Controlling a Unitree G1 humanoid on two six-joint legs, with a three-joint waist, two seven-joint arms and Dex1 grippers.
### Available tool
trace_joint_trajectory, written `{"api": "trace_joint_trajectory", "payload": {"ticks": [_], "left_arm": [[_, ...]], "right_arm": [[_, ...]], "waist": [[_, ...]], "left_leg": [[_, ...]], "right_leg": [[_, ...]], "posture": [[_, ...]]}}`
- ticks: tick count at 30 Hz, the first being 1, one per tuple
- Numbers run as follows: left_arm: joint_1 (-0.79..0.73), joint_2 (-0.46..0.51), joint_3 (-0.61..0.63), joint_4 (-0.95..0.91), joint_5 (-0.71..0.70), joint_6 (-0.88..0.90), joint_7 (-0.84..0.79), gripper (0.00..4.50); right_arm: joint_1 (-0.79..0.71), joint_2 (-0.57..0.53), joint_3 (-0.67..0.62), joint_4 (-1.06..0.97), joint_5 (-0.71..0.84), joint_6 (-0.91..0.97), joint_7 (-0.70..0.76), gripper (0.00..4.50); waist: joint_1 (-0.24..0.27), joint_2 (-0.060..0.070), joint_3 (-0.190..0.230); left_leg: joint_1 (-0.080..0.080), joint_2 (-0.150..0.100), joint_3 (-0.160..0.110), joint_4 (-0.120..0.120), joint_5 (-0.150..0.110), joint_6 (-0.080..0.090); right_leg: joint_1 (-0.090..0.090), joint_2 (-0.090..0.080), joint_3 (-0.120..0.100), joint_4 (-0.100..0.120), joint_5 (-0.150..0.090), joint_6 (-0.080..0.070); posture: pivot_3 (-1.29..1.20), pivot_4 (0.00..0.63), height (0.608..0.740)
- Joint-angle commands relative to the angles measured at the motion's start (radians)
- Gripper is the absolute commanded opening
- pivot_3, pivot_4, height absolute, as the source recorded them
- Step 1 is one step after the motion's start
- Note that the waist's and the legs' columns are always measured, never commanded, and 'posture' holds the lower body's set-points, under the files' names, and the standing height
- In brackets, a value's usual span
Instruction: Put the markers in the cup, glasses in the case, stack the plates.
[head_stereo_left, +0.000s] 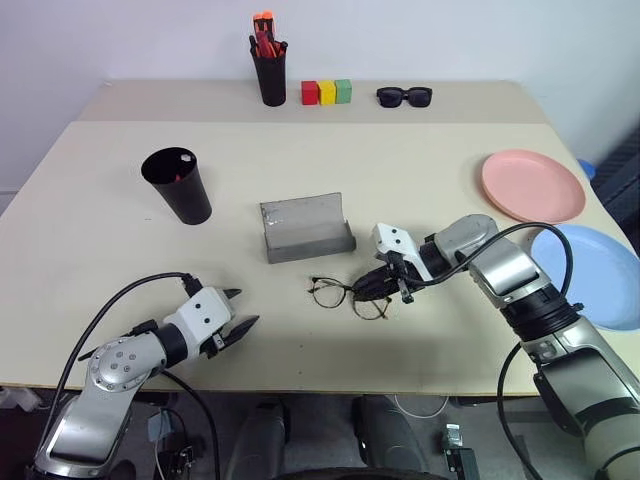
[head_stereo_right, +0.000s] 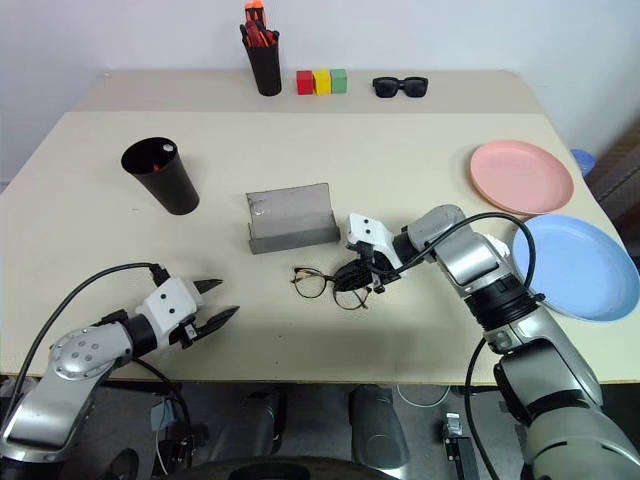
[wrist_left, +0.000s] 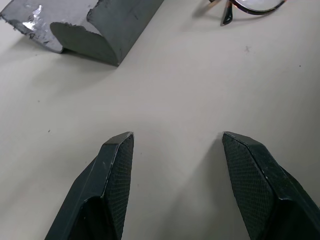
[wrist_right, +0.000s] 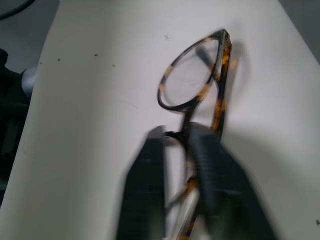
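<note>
Glasses (head_stereo_left: 348, 296): lower centre, on worktop (head_stereo_left: 420, 190), not cased; right hand (head_stereo_left: 385, 285) pinched the frame.
Left hand (head_stereo_left: 240, 310): half open, empty.
Plates (head_stereo_left: 532, 185): right, unstacked.

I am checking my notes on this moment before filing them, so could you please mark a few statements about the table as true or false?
1. The right gripper is closed on the glasses. True.
2. The case is shut. False: it lies open, lid upright.
3. The pink plate is stacked on the blue plate. False: they lie side by side, the pink one farther from the robot.
4. The left gripper is open and holds nothing. True.
5. The sunglasses are in the cup. False: they lie at the far edge beside the coloured blocks.
</note>
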Motion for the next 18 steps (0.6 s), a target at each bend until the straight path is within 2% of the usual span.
{"api": "trace_joint_trajectory", "payload": {"ticks": [1,18], "left_arm": [[0.005,0.009,-0.007,-0.016,0.001,-0.010,0.005,2.87],[0.011,0.014,-0.031,-0.015,0.001,-0.001,0.012,2.87]], "right_arm": [[-0.021,0.009,-0.012,-0.008,-0.007,-0.011,-0.003,0.62],[-0.029,0.028,0.000,-0.029,-0.019,0.024,0.010,0.62]], "waist": [[0.001,0.000,0.000],[0.002,0.000,0.000]], "left_leg": [[0.000,0.000,0.000,0.000,0.000,0.000],[0.000,0.000,0.000,0.000,0.000,0.000]], "right_leg": [[0.000,0.000,0.000,0.000,0.000,0.000],[0.000,0.000,0.000,0.000,0.000,0.000]], "posture": [[0.00,0.150,0.740],[0.00,0.150,0.740]]}}
